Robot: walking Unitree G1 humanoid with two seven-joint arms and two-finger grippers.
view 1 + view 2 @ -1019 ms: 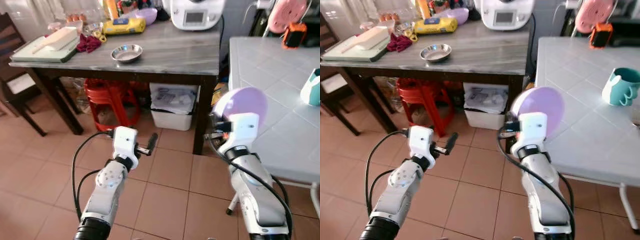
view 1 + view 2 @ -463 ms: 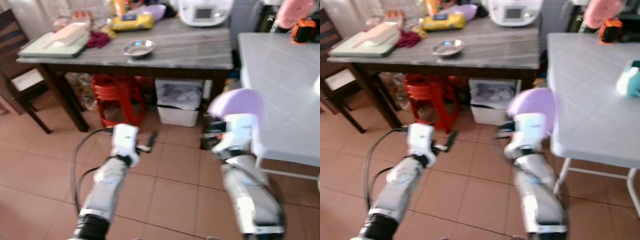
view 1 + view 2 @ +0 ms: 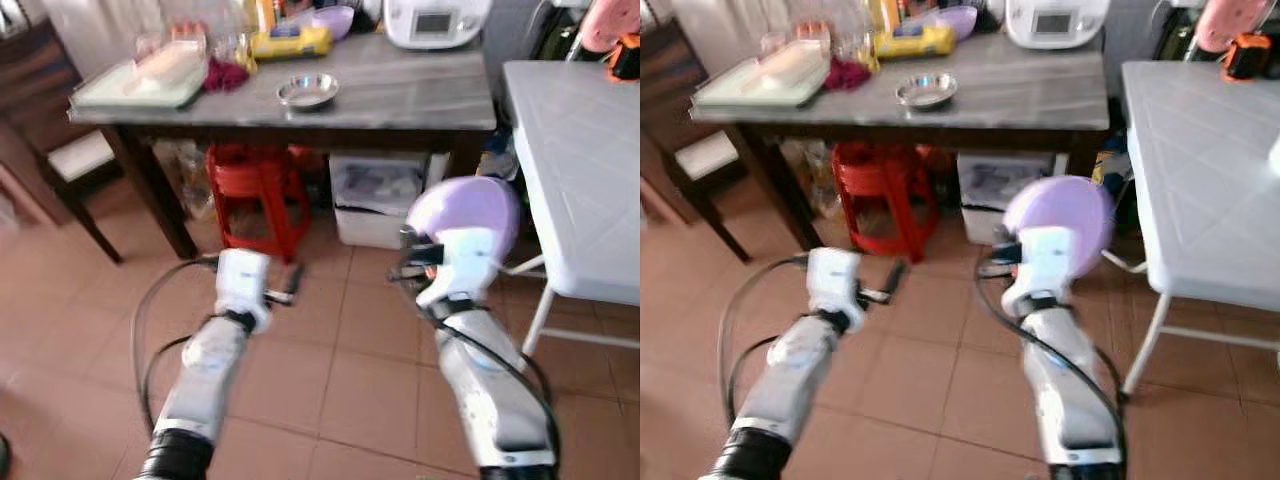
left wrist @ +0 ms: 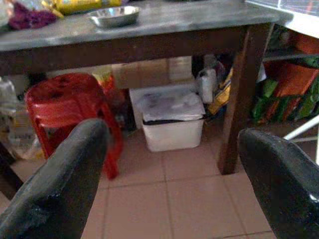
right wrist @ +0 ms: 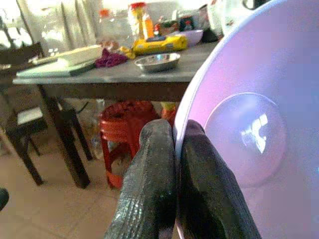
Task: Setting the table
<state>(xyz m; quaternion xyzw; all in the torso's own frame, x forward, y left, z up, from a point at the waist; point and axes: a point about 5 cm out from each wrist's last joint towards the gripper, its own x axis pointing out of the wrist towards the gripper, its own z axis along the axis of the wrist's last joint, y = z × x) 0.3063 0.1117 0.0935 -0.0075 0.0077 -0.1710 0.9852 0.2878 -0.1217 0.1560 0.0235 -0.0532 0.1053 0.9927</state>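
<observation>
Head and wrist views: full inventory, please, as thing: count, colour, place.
purple bowl: 2, lilac, one held by its rim in the right gripper, over the floor, one at the back of the dark table.
dark table: 1, grey top, dark legs, ahead.
steel dish: 1, silver, on the dark table.
yellow packet: 1, at the back of that table.
tray: 1, pale green, at that table's left end.
white appliance: 1, back right of that table.
red stool: several, stacked, under the table.
white bin: 1, under the table.
white table: 1, on the right.
left gripper: open, holding nothing.
right gripper: shut on the bowl's rim.
</observation>
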